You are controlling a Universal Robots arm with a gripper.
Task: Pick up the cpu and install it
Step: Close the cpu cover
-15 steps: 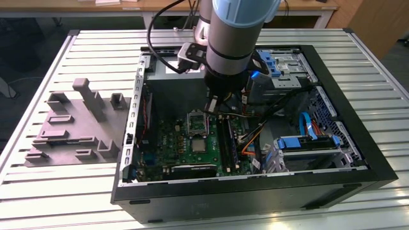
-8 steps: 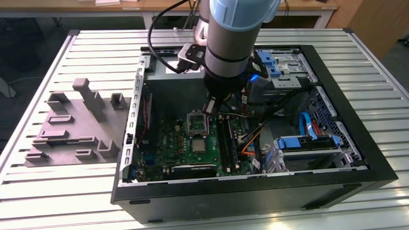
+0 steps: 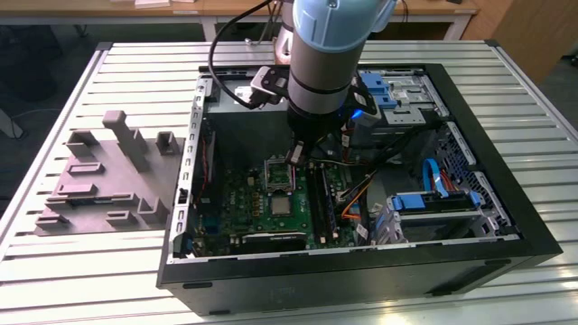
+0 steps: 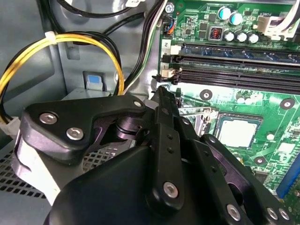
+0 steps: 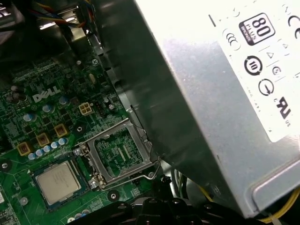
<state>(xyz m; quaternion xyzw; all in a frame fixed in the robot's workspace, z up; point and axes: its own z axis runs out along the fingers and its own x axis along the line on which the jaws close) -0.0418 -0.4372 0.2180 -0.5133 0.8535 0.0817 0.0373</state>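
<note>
Inside the open computer case [image 3: 470, 250] on the desk [image 3: 135, 271], fingers [image 4: 164, 101] pressed together and empty above the motherboard [image 5: 28, 79], cpu [image 5: 57, 182] seated beside its raised socket frame [image 5: 119, 152], grey power supply [image 5: 211, 117] crowding close.

**Metals, plastics and finishes inside the open case**

Showing a pale, brushed metal top on the cpu [image 5: 58, 180], matt rather than mirror-bright, lying on glossy green circuit board [image 5: 47, 112]. Gleaming beside it, the bare metal frame [image 5: 119, 157] of the hinged socket cover. Glaring under the light, the smooth grey sheet-metal box [image 5: 197, 108] with its white paper label [image 5: 262, 61]. Looking matt black and plastic-like, the gripper [image 4: 161, 140] links, studded with shiny metal screws. Wearing smooth glossy insulation, the yellow cables [image 4: 84, 40]. Lying ribbed and pale, the slatted metal table [image 3: 135, 81], carrying a dull grey moulded tray [image 3: 99, 183].
</note>
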